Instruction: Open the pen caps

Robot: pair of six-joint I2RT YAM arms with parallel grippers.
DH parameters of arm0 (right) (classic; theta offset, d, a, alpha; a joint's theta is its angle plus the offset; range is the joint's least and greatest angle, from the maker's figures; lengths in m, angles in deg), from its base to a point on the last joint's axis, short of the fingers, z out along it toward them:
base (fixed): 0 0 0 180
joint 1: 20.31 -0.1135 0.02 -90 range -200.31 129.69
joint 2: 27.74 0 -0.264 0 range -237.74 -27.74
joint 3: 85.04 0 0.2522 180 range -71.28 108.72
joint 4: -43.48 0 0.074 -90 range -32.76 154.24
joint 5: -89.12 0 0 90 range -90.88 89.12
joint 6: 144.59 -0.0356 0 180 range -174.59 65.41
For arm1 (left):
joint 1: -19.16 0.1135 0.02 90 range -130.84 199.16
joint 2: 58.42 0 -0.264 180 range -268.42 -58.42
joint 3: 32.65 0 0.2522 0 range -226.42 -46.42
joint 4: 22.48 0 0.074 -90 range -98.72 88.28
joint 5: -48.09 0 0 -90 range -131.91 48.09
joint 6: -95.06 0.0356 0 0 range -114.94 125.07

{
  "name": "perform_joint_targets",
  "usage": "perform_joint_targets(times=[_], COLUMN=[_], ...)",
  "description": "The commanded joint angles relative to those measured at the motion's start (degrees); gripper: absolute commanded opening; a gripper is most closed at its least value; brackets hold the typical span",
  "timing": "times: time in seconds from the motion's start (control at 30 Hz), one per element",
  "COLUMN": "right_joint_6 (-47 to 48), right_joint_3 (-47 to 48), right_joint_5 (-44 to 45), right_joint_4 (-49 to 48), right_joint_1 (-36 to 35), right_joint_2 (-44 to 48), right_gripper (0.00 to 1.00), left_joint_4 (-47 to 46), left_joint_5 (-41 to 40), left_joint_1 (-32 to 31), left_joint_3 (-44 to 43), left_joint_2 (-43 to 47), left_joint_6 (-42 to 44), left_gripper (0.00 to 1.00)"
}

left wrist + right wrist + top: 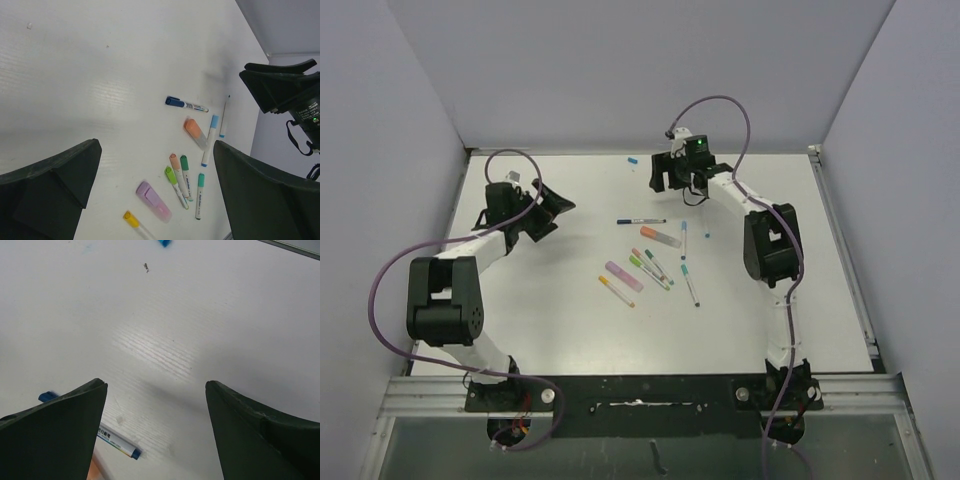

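Two grippers hang over the white table (570, 320), both spread wide and empty: the left gripper (548, 212) left of the salmon highlighter (660, 236), the right gripper (675, 178) beyond it. The overhead and left wrist views give us both arms. The left wrist view alone shows the pens (186, 172) closely, beside the salmon highlighter, with an orange cap (170, 175) on its barrel. The right wrist view catches a loose blue cap (164, 242) far beyond the highlighter. Grey walls (620, 70) enclose three sides.
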Motion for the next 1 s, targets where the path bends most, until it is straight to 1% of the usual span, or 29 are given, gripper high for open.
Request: perform_joint_targets(times=[0.0,0.1,0.27,0.53,0.6,0.63,0.67,0.7,0.77,0.87,0.9,0.97], right_joint_6=[-0.32,-0.24,-0.24,0.02,-0.05,-0.03,0.02,0.3,0.93,-1.22,-2.56,-3.81], right_joint_3=[6.26,8.29,8.54,6.37,4.84,3.23,0.88,-2.59,-12.69,-26.47,-29.08,-30.23], right_joint_5=[-2.65,-2.8,-2.76,-2.04,0.11,1.92,4.96,7.67,10.04,8.36,6.54,3.47], right_joint_4=[-0.66,-0.1,-0.34,0.1,2.15,3.14,3.68,3.3,-2.37,-11.78,-12.28,-10.06], right_joint_1=[0.04,0.06,0.1,-0.01,-0.14,-0.37,-0.74,-1.24,-1.85,-1.1,-0.36,0.63], right_joint_2=[-1.04,-2.33,-2.91,-1.2,0.74,2.39,4.61,7.28,14.29,24.13,26.01,28.22], right_gripper=[0.82,0.82,0.83,0.83,0.84,0.88,0.98,0.98,0.98,0.98,0.98,0.98], left_joint_4=[-4.06,-4.18,-4.48,-5.29,-6.78,-8.12,-10.24,-13.06,-19.28,-29.17,-32.24,-39.21], left_joint_5=[1.11,1.31,1.42,1.77,2.76,3.47,4.41,5.36,7.06,8.48,8.92,10.2], left_joint_1=[0.3,0.3,0.3,0.3,0.3,0.37,0.46,0.47,0.48,0.48,0.52,0.56], left_joint_3=[-0.16,-0.17,-0.06,0.15,0.55,0.89,1.55,2.45,4.45,7.87,8.62,11.34], left_joint_2=[3.76,3.42,3.13,3.23,3.3,3.35,3.51,3.56,3.65,3.89,3.92,3.86], left_joint_6=[0.21,0.17,0.17,0.08,-0.18,-0.71,-1.42,-2.42,-4.66,-7.72,-8.55,-10.04], left_gripper=[0.98,0.98,0.98,0.98,0.98,0.98,0.98,0.98,0.98,0.98,0.98,0.98])
